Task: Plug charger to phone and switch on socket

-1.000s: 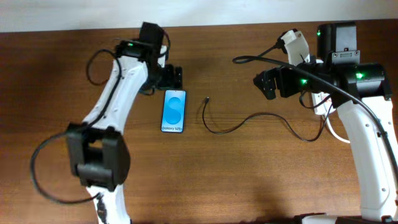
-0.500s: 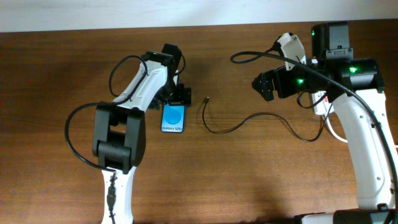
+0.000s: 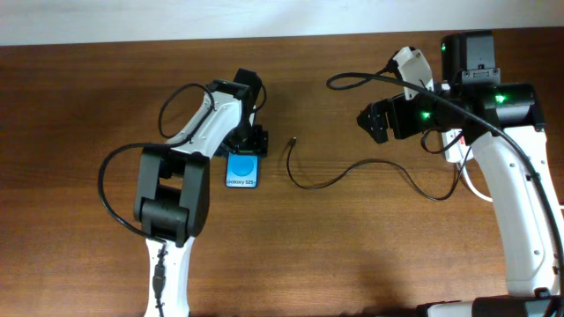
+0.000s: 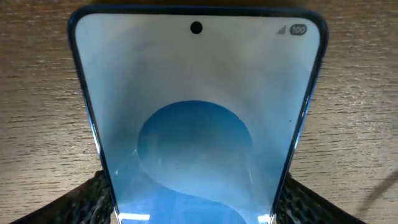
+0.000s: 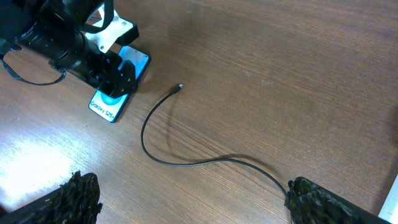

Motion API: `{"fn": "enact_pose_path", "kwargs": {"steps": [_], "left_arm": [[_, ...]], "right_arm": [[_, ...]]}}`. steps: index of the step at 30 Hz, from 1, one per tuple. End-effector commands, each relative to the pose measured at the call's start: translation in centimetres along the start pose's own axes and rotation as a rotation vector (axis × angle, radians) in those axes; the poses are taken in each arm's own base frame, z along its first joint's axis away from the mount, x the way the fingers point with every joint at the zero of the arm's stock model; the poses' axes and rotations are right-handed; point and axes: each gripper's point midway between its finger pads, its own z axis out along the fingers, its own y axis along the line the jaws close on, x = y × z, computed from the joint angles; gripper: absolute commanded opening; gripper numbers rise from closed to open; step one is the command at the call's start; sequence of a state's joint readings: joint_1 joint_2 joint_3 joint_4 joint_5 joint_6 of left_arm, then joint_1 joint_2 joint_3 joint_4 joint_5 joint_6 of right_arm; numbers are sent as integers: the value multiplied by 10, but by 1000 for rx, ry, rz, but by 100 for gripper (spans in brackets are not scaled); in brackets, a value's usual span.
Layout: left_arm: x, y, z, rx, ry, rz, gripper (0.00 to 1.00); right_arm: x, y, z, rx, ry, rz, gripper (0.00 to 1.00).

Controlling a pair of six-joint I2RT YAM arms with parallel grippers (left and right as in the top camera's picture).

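Item: phone (image 4: 196, 118), flat on wood table (image 4: 37, 74), fills most of view. Screen lit, pale w/ blue circle at ctr; punch-hole cam top ctr; signal bars + "100" top R. Left gripper (image 4: 196, 208): dark textured fingers (image 4: 87, 198) flank phone's lower edges L & R; contact unclear.

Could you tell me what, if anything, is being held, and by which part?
Left tool brackets the slim blue-screened black smartphone at its long edges; clamped or not, cannot tell. Right tool is open, empty.
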State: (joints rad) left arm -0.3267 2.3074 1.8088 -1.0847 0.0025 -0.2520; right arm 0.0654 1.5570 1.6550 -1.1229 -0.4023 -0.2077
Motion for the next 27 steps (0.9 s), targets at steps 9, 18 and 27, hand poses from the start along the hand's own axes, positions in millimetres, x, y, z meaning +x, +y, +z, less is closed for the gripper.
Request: {"fn": "enact_pose_path", "kwargs": {"steps": [9,18,27], "left_arm": [[21,-14,24,21,98,-48,69],[-9,-22,-42,44,23,-46,56],[-4,-25,-47,63,45,-49,0]], "right_arm": [[-5,1,-3,-6,-15,1,98],[-5,2,-3,-6,-16,0,98],[-5,2,-3,-7,-14,1,98]]}}
